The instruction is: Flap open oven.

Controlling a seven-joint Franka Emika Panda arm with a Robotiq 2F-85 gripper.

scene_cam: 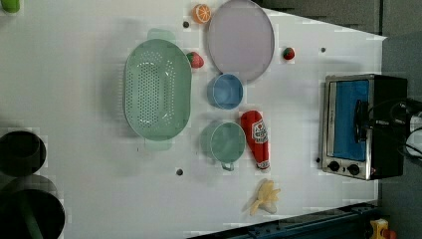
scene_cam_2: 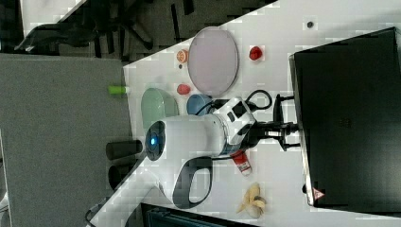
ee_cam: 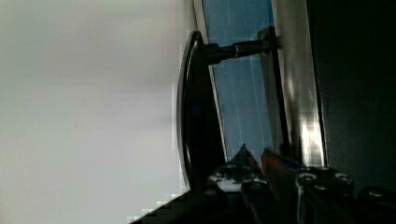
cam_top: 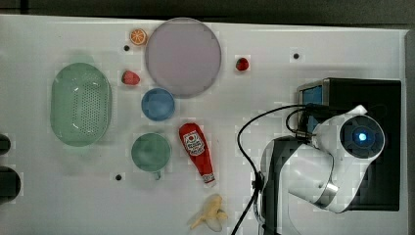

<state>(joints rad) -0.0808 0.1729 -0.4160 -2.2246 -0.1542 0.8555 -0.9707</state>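
The oven (cam_top: pixel 379 95) is a black box at the top view's right, with a silver front frame and a blue glass door (scene_cam: pixel 351 117). From the left view, the door looks flat against the frame. My gripper (scene_cam_2: pixel 286 135) is at the front of the oven (scene_cam_2: pixel 350 118), level with the door handle (ee_cam: pixel 194 116). In the wrist view the handle bar runs down to the left of my fingertips (ee_cam: pixel 275 170), and the gripper (ee_cam: pixel 243 179) is nearly shut beside it. Seen in the left view, the gripper (scene_cam: pixel 359 119) is a dark shape over the glass.
On the white table beside the oven lie a red ketchup bottle (cam_top: pixel 196 152) and a banana (cam_top: pixel 210 213). Further off are a green cup (cam_top: pixel 150 152), a blue bowl (cam_top: pixel 158 104), a large purple plate (cam_top: pixel 183 56) and a green colander (cam_top: pixel 80 104).
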